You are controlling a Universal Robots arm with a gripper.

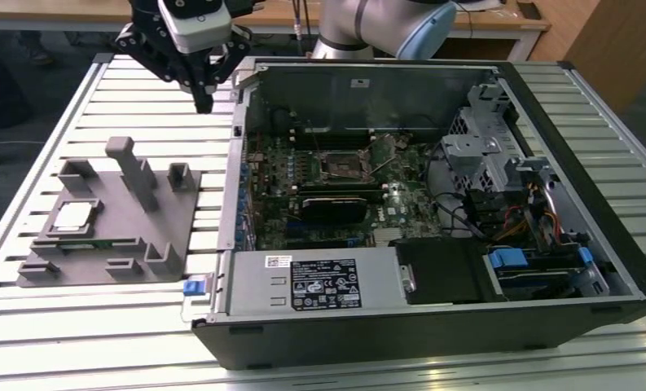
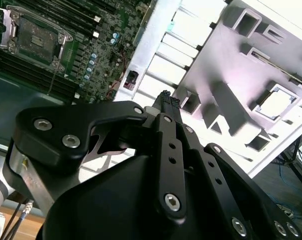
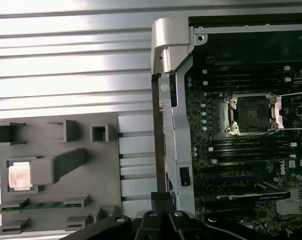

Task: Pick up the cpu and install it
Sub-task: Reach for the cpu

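Note:
The cpu (image 1: pixel 72 216) is a small silvery square lying in a recess of the grey holder plate (image 1: pixel 127 244) at the exterior view's left. Both wrist views show it too, as the cpu (image 3: pixel 20 176) and the cpu (image 2: pixel 277 102). My gripper (image 1: pixel 203 102) hangs above the slatted table between the holder and the open computer case, well apart from the cpu. Its black fingers (image 3: pixel 163 197) are shut together with nothing between them. The dark metal-framed socket (image 1: pixel 339 165) sits open on the motherboard inside the case, also seen as the socket (image 3: pixel 252 114) and the socket (image 2: pixel 36 37).
The open computer case (image 1: pixel 432 326) lies on its side on the slatted metal table (image 1: pixel 138 90), with drive bays and cables on the exterior view's right. Upright grey posts (image 1: pixel 138 171) rise from the holder plate. A memory stick (image 3: pixel 41 205) lies in one holder slot.

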